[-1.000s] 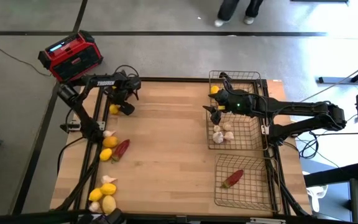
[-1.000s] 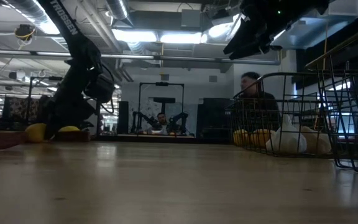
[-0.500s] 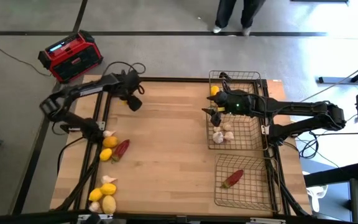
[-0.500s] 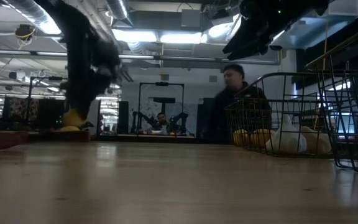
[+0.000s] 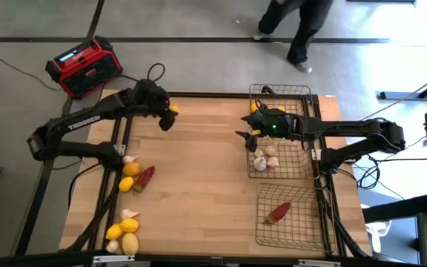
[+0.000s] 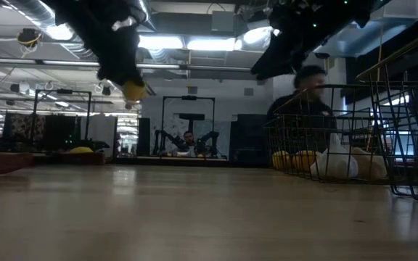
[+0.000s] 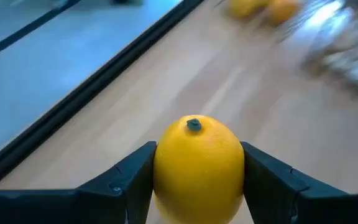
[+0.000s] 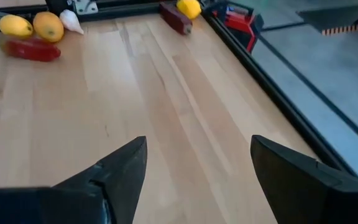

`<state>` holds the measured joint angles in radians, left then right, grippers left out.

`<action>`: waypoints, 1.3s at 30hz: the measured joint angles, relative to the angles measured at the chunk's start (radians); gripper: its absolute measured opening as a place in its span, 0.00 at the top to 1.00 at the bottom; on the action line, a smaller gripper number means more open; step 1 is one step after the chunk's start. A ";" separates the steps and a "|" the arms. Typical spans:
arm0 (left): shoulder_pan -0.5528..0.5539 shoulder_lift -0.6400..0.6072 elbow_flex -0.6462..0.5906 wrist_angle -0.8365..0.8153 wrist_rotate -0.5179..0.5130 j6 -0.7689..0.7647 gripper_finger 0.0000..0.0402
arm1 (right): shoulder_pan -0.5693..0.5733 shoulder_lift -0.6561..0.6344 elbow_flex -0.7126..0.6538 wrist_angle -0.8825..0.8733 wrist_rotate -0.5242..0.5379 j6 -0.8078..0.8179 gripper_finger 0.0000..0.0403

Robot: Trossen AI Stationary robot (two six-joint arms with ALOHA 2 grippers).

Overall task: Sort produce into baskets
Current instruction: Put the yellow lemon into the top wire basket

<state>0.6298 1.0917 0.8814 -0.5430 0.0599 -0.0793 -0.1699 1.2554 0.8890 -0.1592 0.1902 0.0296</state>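
Left side: the left claw is clamped on a lemon, one finger on each flank, stem nub pointing forward away from the wrist. The lemon is carried clear of the table, over its far-left corner, as the low view confirms.

The deciding relation: the far basket, which already holds a lemon, lies well apart to the claw's right, across open tabletop. The carry must run rightward along the far edge. In my judgement the left arm has the delivery, since it alone has the fruit.

Remaining loose produce, lemons, garlic and a chili, sits along the left edge of the table, nearer the left arm.

Right side: the right claw stands parted and empty, hovering at the left rim of the far basket, which holds garlic bulbs. The near basket holds a chili. The right arm lies close to the lemon's likely route; clearance needs watching.
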 joint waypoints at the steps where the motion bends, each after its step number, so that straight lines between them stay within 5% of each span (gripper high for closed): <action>1: -0.007 -0.001 0.000 0.027 0.027 -0.006 0.50 | 0.000 0.007 0.000 0.027 0.000 -0.009 0.30; 9: -0.090 0.004 0.000 0.222 0.128 -0.029 0.50 | 0.000 0.028 0.000 0.195 -0.008 -0.082 0.30; 28: -0.332 0.032 -0.006 0.555 0.133 0.000 0.50 | 0.000 0.200 0.000 0.563 -0.268 -0.012 0.30; 39: -0.376 0.112 -0.006 0.656 0.131 0.012 0.50 | 0.025 0.304 0.000 0.759 -0.373 0.020 0.30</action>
<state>0.2543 1.2042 0.8749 0.1134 0.1905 -0.0677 -0.1446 1.5595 0.8890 0.6002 -0.1833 0.0492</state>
